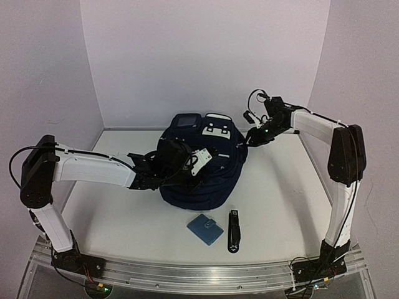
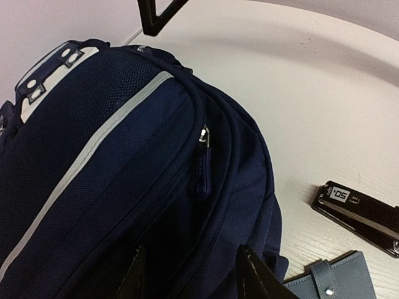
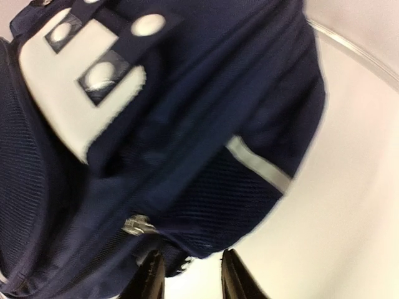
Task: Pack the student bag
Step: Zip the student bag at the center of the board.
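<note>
The student bag (image 1: 199, 168) lies on the white table (image 1: 280, 199) at the centre of the top view, its white patches (image 1: 217, 131) toward the back wall and its rounded end toward the arms. The left arm reaches in from the left of the frame, and its end effector (image 1: 184, 165) sits over the bag's left half. In the left wrist view the two dark fingers (image 2: 134, 277) at the bottom edge stand moderately apart, with navy fabric showing between them and nothing gripped. A zipper pull (image 2: 202, 174) hangs free just ahead of them, at the middle of that frame, beside a grey stripe (image 2: 93, 149) that runs diagonally across the cloth. The right arm bends in from the right of the top view, and its end effector (image 1: 254, 138) is just beside the bag's upper right edge. In the right wrist view its fingers (image 3: 149, 277) show at the bottom of the frame with a narrow gap between them. Only table surface and the bag's edge are visible in that gap, and nothing is held. That view is blurred. In the lower centre of the top view, near the bag's rounded end, a small blue wallet (image 1: 204, 229) lies flat, and a long black object (image 1: 233, 230) lies just right of it. The two are close together but apart.
</note>
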Controlling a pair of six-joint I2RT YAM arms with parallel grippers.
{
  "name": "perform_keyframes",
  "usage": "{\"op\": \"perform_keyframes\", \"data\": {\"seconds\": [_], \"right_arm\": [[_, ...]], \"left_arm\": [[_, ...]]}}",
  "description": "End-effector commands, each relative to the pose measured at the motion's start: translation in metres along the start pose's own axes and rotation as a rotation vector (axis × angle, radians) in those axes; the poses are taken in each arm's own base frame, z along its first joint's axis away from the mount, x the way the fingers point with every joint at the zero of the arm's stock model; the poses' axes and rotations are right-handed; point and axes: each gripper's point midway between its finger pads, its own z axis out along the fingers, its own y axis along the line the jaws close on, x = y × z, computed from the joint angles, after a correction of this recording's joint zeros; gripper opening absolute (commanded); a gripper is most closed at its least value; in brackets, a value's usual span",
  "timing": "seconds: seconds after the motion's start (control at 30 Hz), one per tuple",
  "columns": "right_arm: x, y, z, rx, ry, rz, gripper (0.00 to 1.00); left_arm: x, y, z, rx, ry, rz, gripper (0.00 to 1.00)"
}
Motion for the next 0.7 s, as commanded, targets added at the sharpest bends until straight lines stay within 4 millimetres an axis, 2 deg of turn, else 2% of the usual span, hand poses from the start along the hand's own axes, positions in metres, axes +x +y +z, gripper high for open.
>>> {"op": "perform_keyframes", "data": {"seconds": [0.0,0.13,0.27,0.37,0.53,0.67], "right_arm": [[-0.022,0.021,-0.044,-0.03,-0.106,-0.014,0.41],[-0.006,0.047,-0.056,-0.14,-0.1,0.024,0.43],[0.009,0.065,-0.06,-0.214,-0.081,0.067,0.45],[0.018,0.072,-0.057,-0.248,-0.066,0.109,0.5],[0.036,0.081,-0.044,-0.301,-0.028,0.191,0.52],[0.042,0.084,-0.033,-0.324,-0.014,0.229,0.53]], "left_arm": [[-0.018,0.027,-0.035,0.036,-0.077,-0.269,0.53],[-0.017,0.031,-0.041,0.041,-0.084,-0.369,0.53],[-0.024,0.022,-0.03,0.099,-0.078,-0.431,0.54],[-0.026,0.015,-0.016,0.133,-0.065,-0.46,0.54],[-0.039,0.007,0.004,0.139,-0.076,-0.457,0.54],[-0.042,0.003,0.017,0.134,-0.067,-0.45,0.53]]}}
